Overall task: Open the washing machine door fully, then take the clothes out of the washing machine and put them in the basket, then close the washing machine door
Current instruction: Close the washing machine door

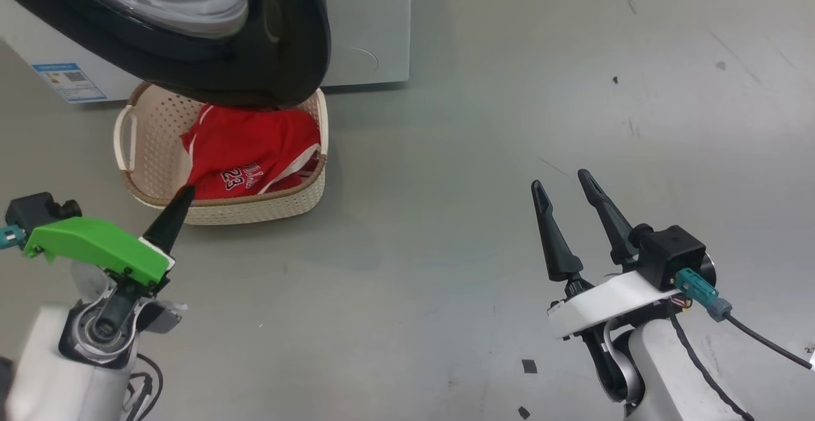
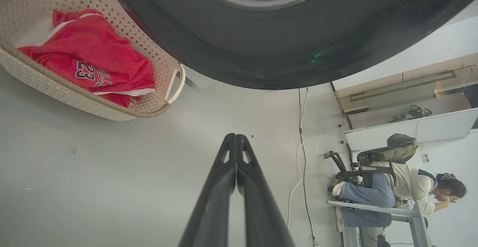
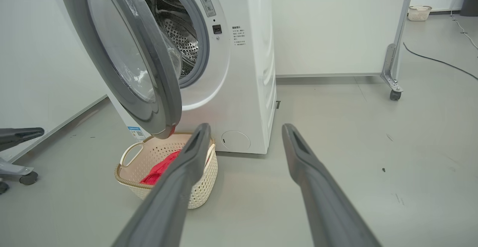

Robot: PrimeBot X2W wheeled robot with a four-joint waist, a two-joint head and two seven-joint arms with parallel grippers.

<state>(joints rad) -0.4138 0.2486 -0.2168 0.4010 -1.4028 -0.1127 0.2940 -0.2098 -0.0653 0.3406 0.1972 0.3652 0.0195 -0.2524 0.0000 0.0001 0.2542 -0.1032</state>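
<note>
Left end effector (image 1: 184, 192): both dark fingers pressed together with nothing between them, above bare floor.
Right end effector (image 1: 560, 180): fingers spread wide and empty, over open floor.
Floor (image 1: 477, 153): smooth pale grey and faintly glossy, with thin scuffs and specks; a few small dark scraps (image 1: 526, 365) lie beside the right arm, behind the end effector.
Basket (image 1: 255, 209): stands on the floor just ahead of the left end effector's tips. It is ahead and to the left of the right end effector, partly hidden by one of its fingers in the right wrist view.
Clothes (image 1: 255, 147): red with white trim, the number 23 showing, heaped inside the basket, apart from both end effectors.
Washing machine door (image 1: 299, 45): swung partway out, its black rim hanging over the basket's far side, above and ahead of the left end effector.
Washing machine (image 3: 246, 71): a white box on the floor beyond the basket, ahead of the right end effector. Its studded drum (image 3: 179, 41) is visible behind the door, and a blue label (image 1: 69, 81) sits low on its front.
Room ahead of the right end effector: a white partition (image 3: 336, 26) on a castor (image 3: 395, 94) beside the machine, a black cable (image 3: 437, 60) across the floor, and a second basket (image 3: 419, 12) far back.
Room beyond the left end effector: a white cable (image 2: 298, 153) trailing over the floor, and a person (image 2: 407, 183) seated on an office chair (image 2: 347, 172), well apart.
</note>
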